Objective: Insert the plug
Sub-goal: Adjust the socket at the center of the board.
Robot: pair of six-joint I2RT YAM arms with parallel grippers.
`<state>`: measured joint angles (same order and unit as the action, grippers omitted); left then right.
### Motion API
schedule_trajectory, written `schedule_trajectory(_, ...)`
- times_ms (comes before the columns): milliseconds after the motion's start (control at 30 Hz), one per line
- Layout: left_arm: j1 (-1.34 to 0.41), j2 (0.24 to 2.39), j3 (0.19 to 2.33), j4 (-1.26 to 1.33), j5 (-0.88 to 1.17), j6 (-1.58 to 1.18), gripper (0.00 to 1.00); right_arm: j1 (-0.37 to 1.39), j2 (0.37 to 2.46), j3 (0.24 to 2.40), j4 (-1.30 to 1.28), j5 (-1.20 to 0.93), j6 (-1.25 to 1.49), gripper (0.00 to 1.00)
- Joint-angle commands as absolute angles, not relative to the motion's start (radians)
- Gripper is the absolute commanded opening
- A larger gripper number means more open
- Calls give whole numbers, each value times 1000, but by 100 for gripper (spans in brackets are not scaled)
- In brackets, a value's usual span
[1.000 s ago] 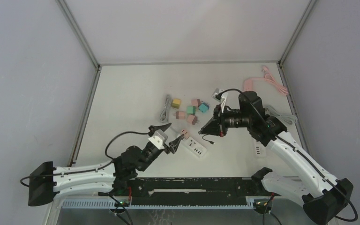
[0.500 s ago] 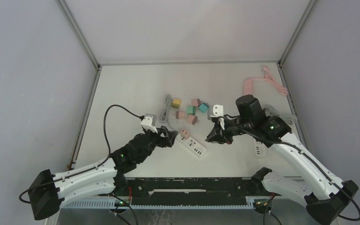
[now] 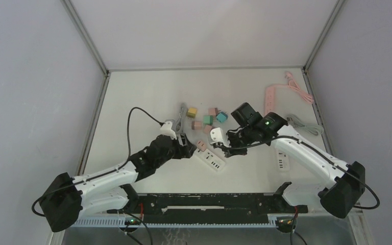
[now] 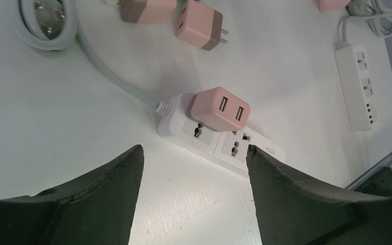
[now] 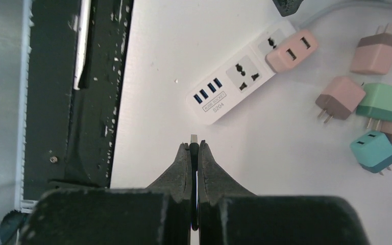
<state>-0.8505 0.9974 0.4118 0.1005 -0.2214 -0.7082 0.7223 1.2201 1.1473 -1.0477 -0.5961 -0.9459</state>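
Item 1: my right gripper [image 5: 194,148], clenched on the USB plug [image 5: 193,138], metal tip poking past my fingertips.
Item 2: my left gripper [image 4: 194,149], spread wide, holding nothing.
Item 3: white power strip [image 5: 229,76], just beyond the plug, not touching.
Item 4: pink adapter [image 5: 292,50], seated in the strip's far socket.

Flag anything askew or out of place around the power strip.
The pink adapter sits straight on the white power strip: it overhangs one long edge, but is plugged into the far socket. Nothing looks damaged.
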Motion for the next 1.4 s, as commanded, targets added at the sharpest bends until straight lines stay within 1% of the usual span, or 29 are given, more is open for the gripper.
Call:
schedule_trajectory(0, -839, 1058, 498, 108, -121, -741, 77, 729, 1262, 1170, -1061, -532, -1075, 0)
schedule_trajectory(200, -840, 1140, 515, 121, -40, -783, 67, 716, 1317, 1114, -1000, -507, -1066, 0)
schedule_trajectory(300, -868, 1168, 537, 93, -60, -794, 66, 701, 1294, 1076, -941, -501, -1038, 0)
schedule_trajectory(500, -973, 1215, 632, -72, -249, -869, 73, 690, 1175, 965, -799, -436, -947, 0)
schedule_trajectory(633, -1018, 1276, 697, -156, -335, -945, 78, 680, 1097, 904, -731, -404, -901, 0)
schedule_trajectory(933, -1059, 1464, 899, -343, -399, -1083, 89, 637, 987, 805, -669, -406, -856, 0)
schedule_trajectory(1033, -1063, 1526, 958, -411, -422, -1144, 95, 617, 953, 771, -646, -430, -854, 0)
schedule_trajectory(1233, -1069, 1684, 1127, -597, -445, -1199, 97, 593, 927, 741, -631, -447, -858, 0)
schedule_trajectory(1367, -1076, 1739, 1183, -631, -459, -1201, 97, 585, 925, 738, -629, -462, -864, 0)
